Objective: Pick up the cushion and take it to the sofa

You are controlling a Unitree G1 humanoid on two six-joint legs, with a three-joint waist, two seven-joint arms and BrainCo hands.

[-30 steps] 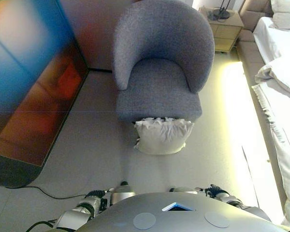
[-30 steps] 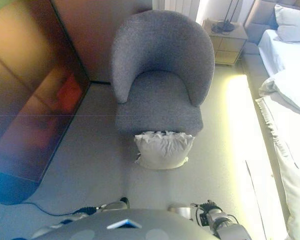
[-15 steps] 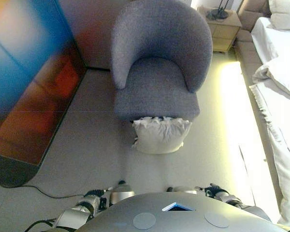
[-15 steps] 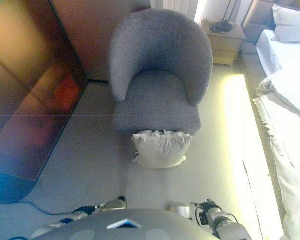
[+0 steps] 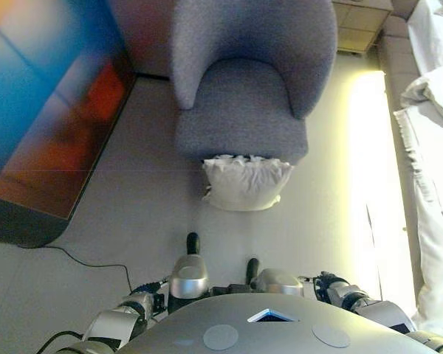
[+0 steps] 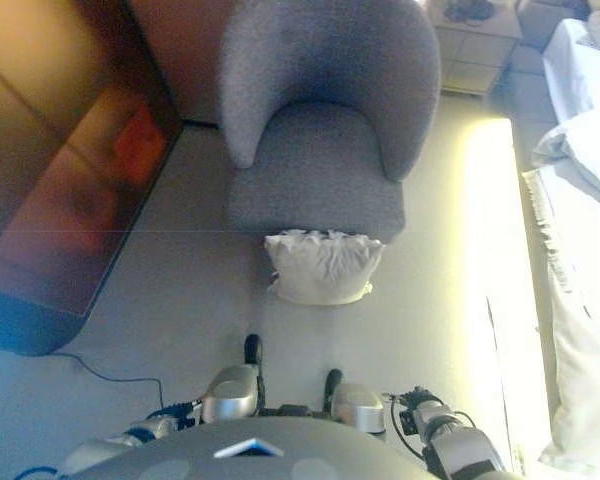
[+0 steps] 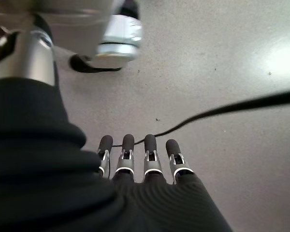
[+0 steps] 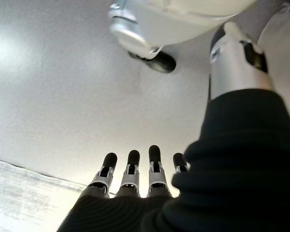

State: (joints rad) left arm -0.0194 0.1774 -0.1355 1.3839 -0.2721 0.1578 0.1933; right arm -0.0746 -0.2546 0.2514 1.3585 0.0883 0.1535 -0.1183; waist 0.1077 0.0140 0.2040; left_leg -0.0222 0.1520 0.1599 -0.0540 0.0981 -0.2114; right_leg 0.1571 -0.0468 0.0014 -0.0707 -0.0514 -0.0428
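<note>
A cream cushion [image 5: 245, 184] with a ruffled top edge stands on the floor, leaning against the front of the grey armchair [image 5: 244, 110]. Nothing touches it. My left hand [image 7: 135, 164] shows in the left wrist view, hanging over bare floor with its fingers straight and nothing in them. In the right wrist view my right hand [image 8: 135, 174] hangs the same way, fingers straight and empty. Both hands are well short of the cushion, down by my sides.
A dark glossy cabinet [image 5: 44, 110] runs along the left. A bed with white sheets [image 5: 435, 147] lies on the right, a wooden nightstand [image 5: 362, 15] behind it. Open floor separates me from the cushion.
The whole scene has shifted upward in the view, so the camera has moved. The cushion still leans against the chair front.
</note>
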